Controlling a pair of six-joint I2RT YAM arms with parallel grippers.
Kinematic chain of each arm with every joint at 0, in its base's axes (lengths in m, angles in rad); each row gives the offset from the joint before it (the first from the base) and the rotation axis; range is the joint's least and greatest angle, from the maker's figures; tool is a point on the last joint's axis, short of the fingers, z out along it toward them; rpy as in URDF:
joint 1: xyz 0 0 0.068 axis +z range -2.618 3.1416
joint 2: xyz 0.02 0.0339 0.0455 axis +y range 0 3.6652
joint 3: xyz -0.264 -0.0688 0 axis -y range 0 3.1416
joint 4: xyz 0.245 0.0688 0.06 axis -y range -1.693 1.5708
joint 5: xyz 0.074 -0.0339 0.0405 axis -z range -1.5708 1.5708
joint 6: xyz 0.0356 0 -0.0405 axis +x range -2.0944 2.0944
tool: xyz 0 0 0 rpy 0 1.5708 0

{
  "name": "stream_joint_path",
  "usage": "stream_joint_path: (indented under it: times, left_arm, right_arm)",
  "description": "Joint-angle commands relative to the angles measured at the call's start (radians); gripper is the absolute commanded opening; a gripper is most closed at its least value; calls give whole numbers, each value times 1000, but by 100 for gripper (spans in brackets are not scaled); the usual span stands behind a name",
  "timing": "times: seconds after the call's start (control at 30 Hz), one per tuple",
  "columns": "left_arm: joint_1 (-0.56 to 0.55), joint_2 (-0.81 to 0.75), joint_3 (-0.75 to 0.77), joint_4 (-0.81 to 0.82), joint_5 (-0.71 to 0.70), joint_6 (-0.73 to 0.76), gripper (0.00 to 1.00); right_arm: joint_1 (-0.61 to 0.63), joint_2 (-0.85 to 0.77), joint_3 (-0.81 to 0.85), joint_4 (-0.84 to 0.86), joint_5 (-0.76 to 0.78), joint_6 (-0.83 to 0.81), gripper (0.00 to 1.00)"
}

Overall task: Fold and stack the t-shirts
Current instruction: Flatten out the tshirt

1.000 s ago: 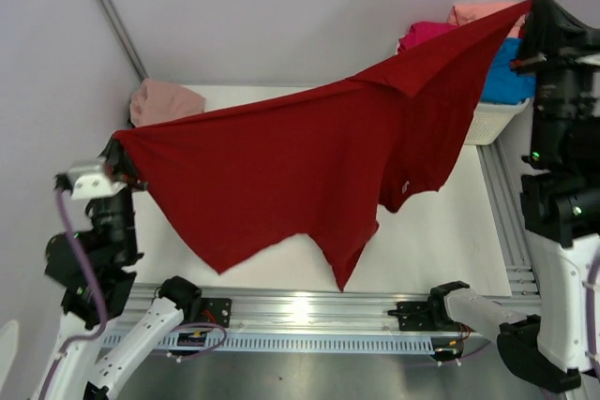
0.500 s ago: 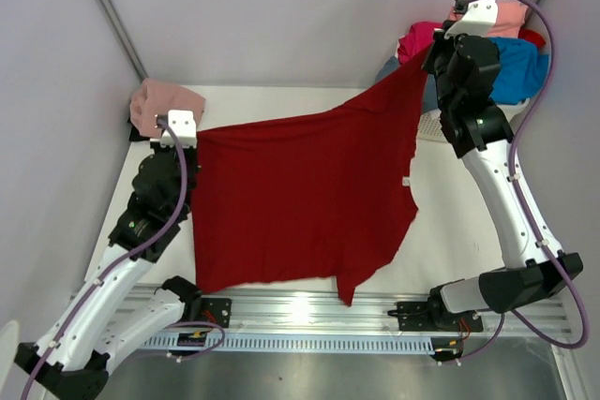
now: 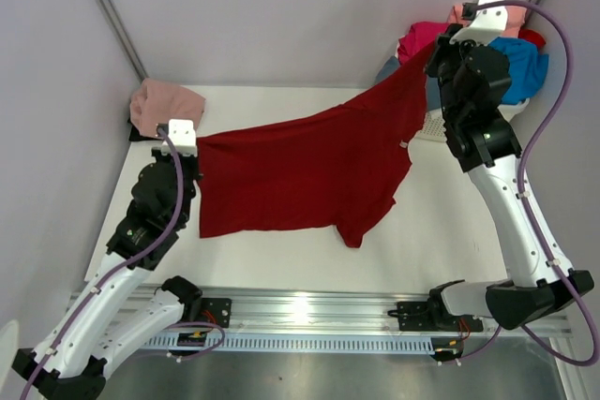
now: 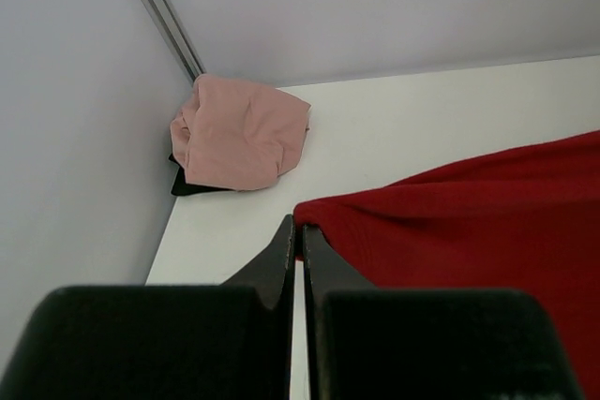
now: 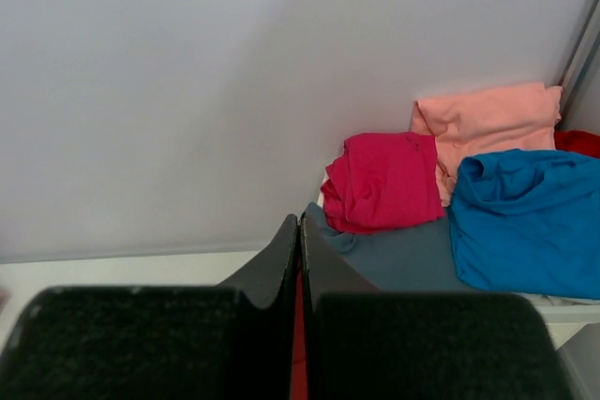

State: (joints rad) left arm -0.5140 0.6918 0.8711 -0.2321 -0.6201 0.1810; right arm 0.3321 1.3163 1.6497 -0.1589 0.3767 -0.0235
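The left gripper (image 4: 298,228) has its two fingers pressed together, pinching a corner of the dark red t-shirt (image 4: 469,217) well above the white table (image 4: 422,119). The right gripper (image 5: 300,224) is likewise clamped on that garment, a thin strip of red cloth showing between its closed fingers. From above, the dark red t-shirt (image 3: 300,175) is stretched between the left gripper (image 3: 192,149), lower at the table's left side, and the right gripper (image 3: 433,51), raised at the far right. The cloth slopes upward to the right, while its lower part droops toward the table (image 3: 450,231), where a point of fabric hangs nearest the arms. A small pale tag (image 3: 404,145) sits at the shirt's right edge, too small to read. In the far left corner, well apart from the held shirt, lies a bundled dusty pink t-shirt (image 4: 242,133) with something dark (image 4: 192,185) under it. Beyond the right gripper stands a white basket (image 3: 433,125) holding a magenta t-shirt (image 5: 384,180), a salmon t-shirt (image 5: 487,119), a bright blue t-shirt (image 5: 530,222) and a slate grey-blue t-shirt (image 5: 403,255) beneath them. A metal rail (image 3: 309,311) runs along the near edge of the table.
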Motion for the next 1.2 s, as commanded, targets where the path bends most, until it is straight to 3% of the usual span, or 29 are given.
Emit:
stream_joint_path:
  times: [0.0,0.2,0.43,0.53,0.67,1.0,1.17]
  left_arm:
    - [-6,-26,5,23,10,-5,1]
    - [-17,-69,57,34,31,32,1]
    - [-17,-363,52,263,137,193,1]
    - [-17,-402,134,174,172,228,0]
    - [-18,-452,212,174,230,236,1]
    - [-17,-267,140,206,123,268,1]
    - [-9,-23,85,295,63,313,1]
  right_arm:
    - [7,-52,-10,38,14,-13,0]
    - [7,-132,16,18,45,-62,0]
    - [7,-414,6,99,33,-191,0]
    - [7,-531,16,120,36,-259,0]
    - [7,-609,53,128,18,-274,0]
    - [15,-428,-56,190,88,-288,0]
    - [-5,-206,-93,185,97,-244,0]
